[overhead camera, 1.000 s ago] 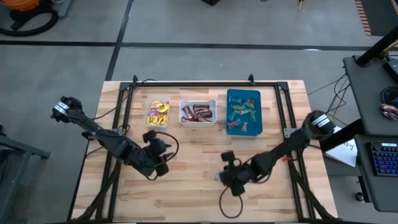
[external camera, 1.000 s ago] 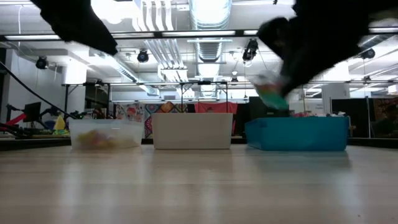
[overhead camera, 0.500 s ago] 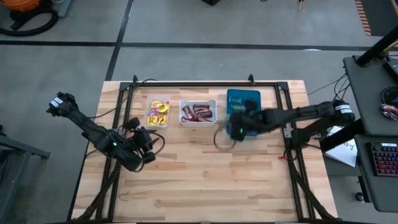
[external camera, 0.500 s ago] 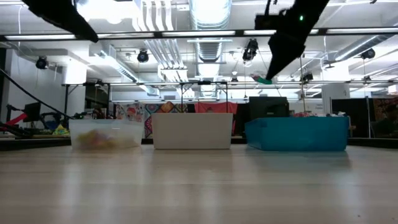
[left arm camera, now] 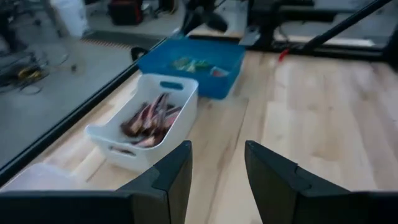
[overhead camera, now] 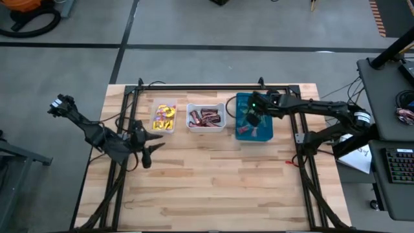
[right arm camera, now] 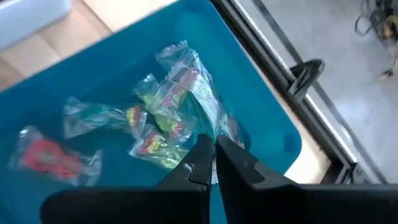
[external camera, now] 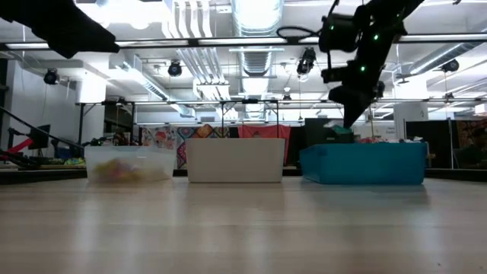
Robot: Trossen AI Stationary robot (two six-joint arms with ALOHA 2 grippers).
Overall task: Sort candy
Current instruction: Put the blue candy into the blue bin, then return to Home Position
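Overhead: a wooden table (overhead camera: 213, 188) w/ three bins in a row along its far edge. The blue bin (overhead camera: 253, 116) is the landmark. Just beside it, toward the left arm, sits a white bin (overhead camera: 206, 117) of dark brown-red bars (overhead camera: 206, 117); next past that, a clear bin (overhead camera: 163, 118) of yellow packets (overhead camera: 164, 117). No loose candy shows on the tabletop near the bins.

The right gripper (overhead camera: 253, 118) hangs over the blue bin, just above its rim in the low view. Its own camera looks down past fingers pressed nearly together on a clear wrapper (right arm camera: 200, 102), w/ green and red pieces (right arm camera: 158, 134) lying on the bin floor below. So it reads as pinching one candy, not yet let go.

The left gripper (overhead camera: 146, 155) waits well apart from the blue bin, over bare wood in front of the clear bin; its fingers (left arm camera: 168, 180) are spread w/ nothing between.

Likely step: drop this piece in the blue bin. To do it well: stay inside the walls, away from the rim, so the light wrapper can't slide out. Spread the fingers fully, since crinkly film may cling to one tip. Lift straight up afterward, clear of the wall, before swinging back across the table.
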